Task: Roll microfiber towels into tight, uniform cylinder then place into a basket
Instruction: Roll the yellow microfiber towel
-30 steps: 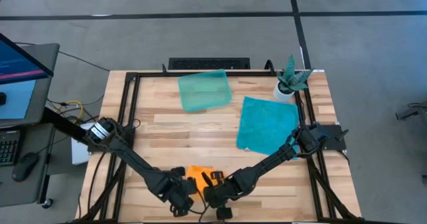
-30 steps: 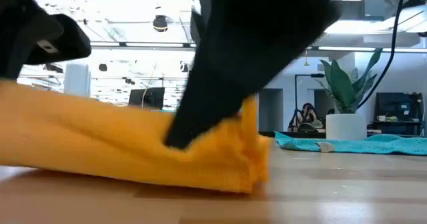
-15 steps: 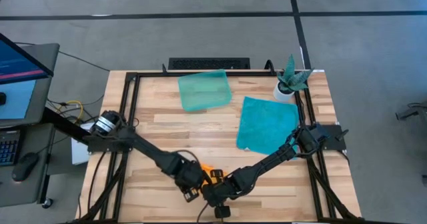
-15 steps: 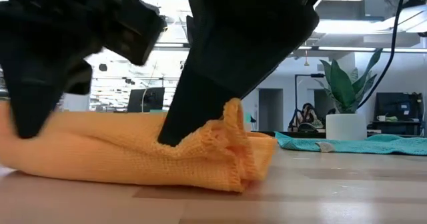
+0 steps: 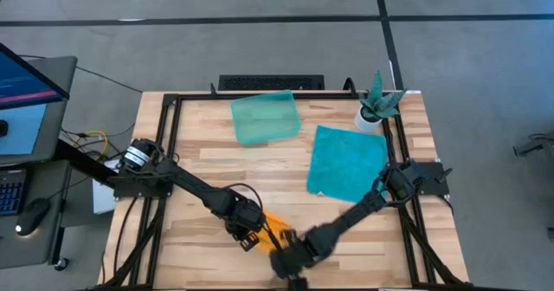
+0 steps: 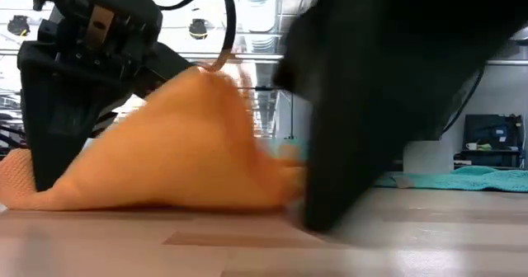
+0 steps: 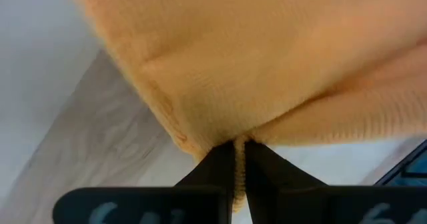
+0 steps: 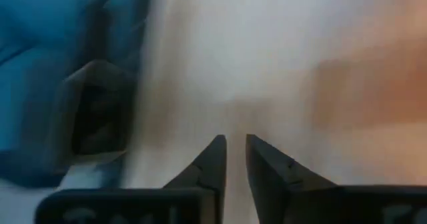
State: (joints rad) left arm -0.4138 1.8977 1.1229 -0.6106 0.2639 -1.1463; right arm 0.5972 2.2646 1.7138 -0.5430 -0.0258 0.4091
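The orange towel (image 5: 272, 225) lies near the table's front edge, bunched and raised into a tent shape (image 6: 177, 149) whose lower edges rest on the wood. My left gripper (image 7: 238, 147) is shut on it, at the towel's left end in the high view (image 5: 247, 236). My right gripper (image 8: 235, 151) stands just right of the towel (image 5: 290, 261), its fingers slightly apart with nothing between them. The teal towel (image 5: 348, 161) lies flat at the right. The pale-green basket (image 5: 265, 118) sits at the far middle. My left gripper pinches a bunched edge of the orange towel (image 7: 220, 134) between its two fingertips, coming steeply from above. How many layers it has, I cannot tell. The cloth rises to a peak (image 6: 202, 71) and slopes down to the table on both sides.
A small white pot with a green plant (image 5: 376, 107) stands at the far right corner, beside the teal towel. Black frame rails (image 5: 166, 144) run along the table's sides. Bare wood lies between the basket and the orange towel.
My left gripper has gone from the table's near edge toward the far side, over the orange towel, rolling its wrist. The towel, a low flat roll before, now stands up in a peak. My right gripper has come off the towel's right end.
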